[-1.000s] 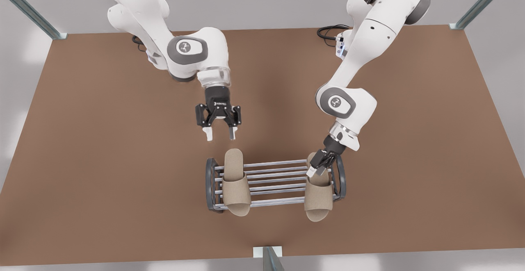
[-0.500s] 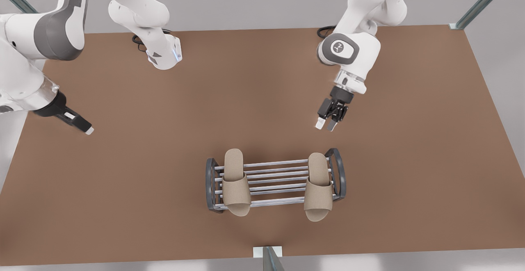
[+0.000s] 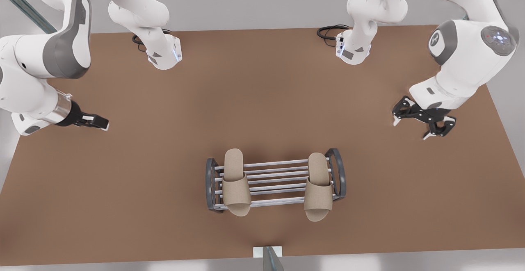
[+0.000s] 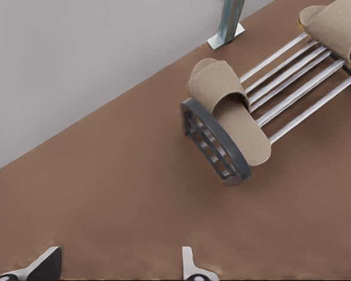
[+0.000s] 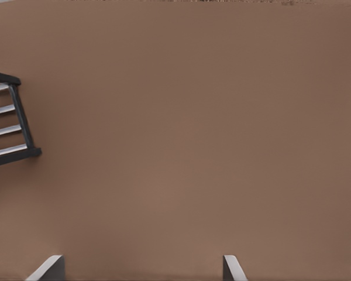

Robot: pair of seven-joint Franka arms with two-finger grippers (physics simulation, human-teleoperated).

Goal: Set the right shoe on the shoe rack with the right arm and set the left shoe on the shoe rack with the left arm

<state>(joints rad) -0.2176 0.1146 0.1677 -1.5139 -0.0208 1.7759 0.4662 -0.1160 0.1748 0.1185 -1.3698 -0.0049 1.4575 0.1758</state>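
We are seeing both slippers, one (image 3: 236,187) at 9 o'clock and one (image 3: 318,192) at 3 o'clock, resting on the rack (image 3: 275,179), while our left hand (image 3: 97,122) and right hand (image 3: 414,125) are hanging open, empty, well apart over the table (image 3: 262,99), nothing left.

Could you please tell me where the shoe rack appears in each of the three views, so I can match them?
Front view: the shoe rack stands low in the centre, a tan slipper at each end.
Left wrist view: beyond the open left hand, one dark end frame nearest, a tan slipper beside it.
Right wrist view: aside from the open right hand, one end frame with bar ends.
Shared landmark: the silver bars.
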